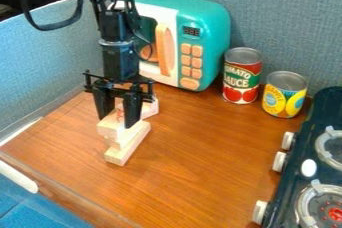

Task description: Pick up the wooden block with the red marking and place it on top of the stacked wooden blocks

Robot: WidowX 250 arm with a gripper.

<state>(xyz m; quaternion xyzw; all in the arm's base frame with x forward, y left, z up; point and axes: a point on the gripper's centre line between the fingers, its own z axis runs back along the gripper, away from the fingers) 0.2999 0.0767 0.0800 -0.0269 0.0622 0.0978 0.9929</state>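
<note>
The black gripper (117, 121) hangs at the left of the counter, its fingers apart and pointing down over a small pile of pale wooden blocks. Between and below the fingers lies an upper block (109, 129), with red marks visible on it. It rests on a longer lower block (125, 152) that sticks out toward the front. Another pale block (152, 108) is just behind and right of the gripper's right finger. Whether the fingers touch any block is hard to tell.
A teal toy microwave (212, 27) stands behind the gripper. Right of it are a tomato sauce can (242, 76) and a yellow can (284, 94). A dark toy stove (307, 157) lines the right side of the wooden counter (207, 157).
</note>
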